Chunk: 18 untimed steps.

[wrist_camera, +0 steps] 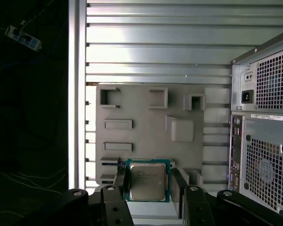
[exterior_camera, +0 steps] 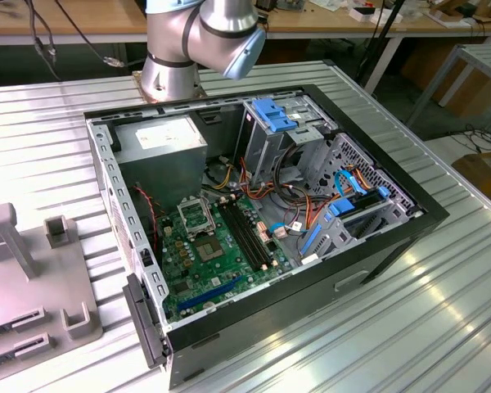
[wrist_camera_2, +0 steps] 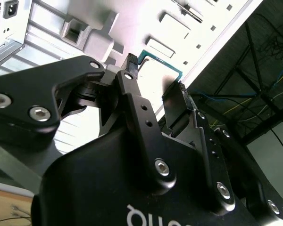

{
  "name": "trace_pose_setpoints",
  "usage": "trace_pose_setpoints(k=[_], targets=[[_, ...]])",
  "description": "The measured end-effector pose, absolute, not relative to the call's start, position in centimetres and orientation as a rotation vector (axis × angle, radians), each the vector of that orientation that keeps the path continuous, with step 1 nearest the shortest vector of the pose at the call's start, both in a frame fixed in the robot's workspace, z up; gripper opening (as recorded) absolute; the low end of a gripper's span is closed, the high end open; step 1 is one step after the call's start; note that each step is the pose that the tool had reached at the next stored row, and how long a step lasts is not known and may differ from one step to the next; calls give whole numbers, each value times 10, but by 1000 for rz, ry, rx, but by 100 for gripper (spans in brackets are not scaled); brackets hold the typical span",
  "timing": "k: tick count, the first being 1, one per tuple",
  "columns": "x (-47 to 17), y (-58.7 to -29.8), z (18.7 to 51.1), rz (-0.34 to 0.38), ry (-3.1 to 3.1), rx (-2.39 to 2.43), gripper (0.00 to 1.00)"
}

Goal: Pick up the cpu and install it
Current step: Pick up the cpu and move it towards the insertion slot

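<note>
In the first wrist view the cpu (wrist_camera: 147,181), a silver square on a green rim, sits between the two black fingers of my gripper (wrist_camera: 150,179), which is shut on its edges. It hangs well above the grey holder plate (wrist_camera: 146,117). In the second wrist view the cpu (wrist_camera_2: 161,62) shows as a thin green-edged square pinched between the fingertips (wrist_camera_2: 130,63). In the exterior view the open computer case (exterior_camera: 393,237) lies on its side, with the green motherboard (exterior_camera: 221,270) and its black, metal-framed socket (exterior_camera: 195,215) uncovered.
The grey holder plate (exterior_camera: 33,286) lies on the ribbed metal table at the exterior view's left, beside the case. The arm's base (exterior_camera: 172,65) stands behind the case. Cables, drive cages and memory slots (exterior_camera: 250,233) crowd the case interior. The case's rear panel (wrist_camera: 264,141) borders the plate.
</note>
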<state>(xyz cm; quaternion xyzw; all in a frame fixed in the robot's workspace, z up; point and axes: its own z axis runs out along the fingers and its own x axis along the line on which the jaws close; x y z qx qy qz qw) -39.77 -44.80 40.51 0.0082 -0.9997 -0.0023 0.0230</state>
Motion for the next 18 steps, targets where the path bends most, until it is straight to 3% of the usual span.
trace_pose_setpoints(k=[18], targets=[[-374,-448,405,-7,-3095,26,47]])
